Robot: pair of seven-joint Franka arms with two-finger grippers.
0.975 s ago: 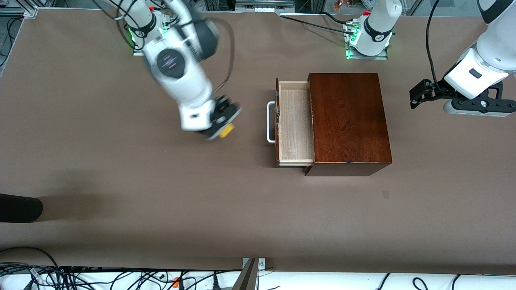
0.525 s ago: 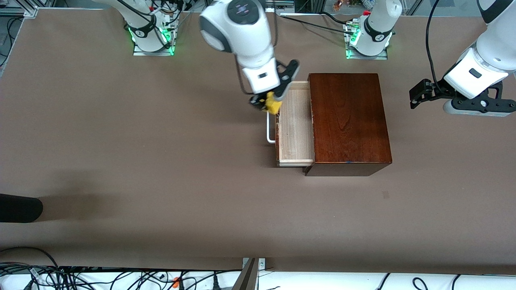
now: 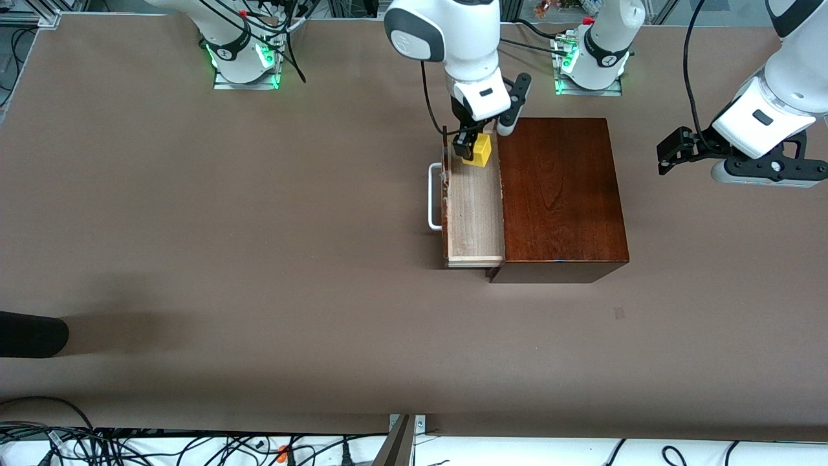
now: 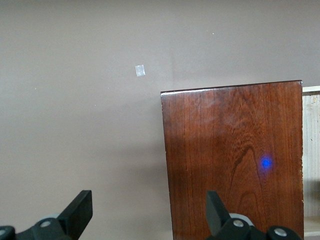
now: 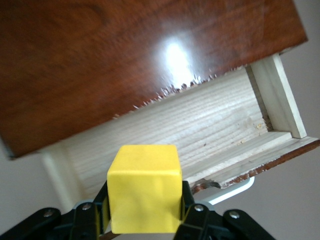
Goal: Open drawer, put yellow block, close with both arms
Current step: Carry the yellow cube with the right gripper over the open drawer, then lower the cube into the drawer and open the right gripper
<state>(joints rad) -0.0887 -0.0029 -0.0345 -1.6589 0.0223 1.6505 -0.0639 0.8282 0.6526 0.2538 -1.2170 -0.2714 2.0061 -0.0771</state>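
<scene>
The dark reddish-brown box [image 3: 559, 194] stands mid-table with its pale wood drawer [image 3: 474, 213] pulled out toward the right arm's end, white handle [image 3: 434, 197] on its front. My right gripper [image 3: 474, 150] is shut on the yellow block [image 3: 481, 150] and holds it over the end of the open drawer that lies toward the robots' bases. In the right wrist view the block [image 5: 145, 195] sits between the fingers above the drawer's floor [image 5: 200, 130]. My left gripper [image 3: 673, 152] is open and empty, waiting over the table beside the box [image 4: 235, 160].
A dark object [image 3: 32, 334] lies at the table's edge toward the right arm's end. A small pale patch [image 3: 620, 313] marks the table nearer the front camera than the box. Cables [image 3: 129, 446] hang past the near edge.
My right gripper has carried the yellow block from over the bare table, across the handle, to over the open drawer. The left arm has not moved.
</scene>
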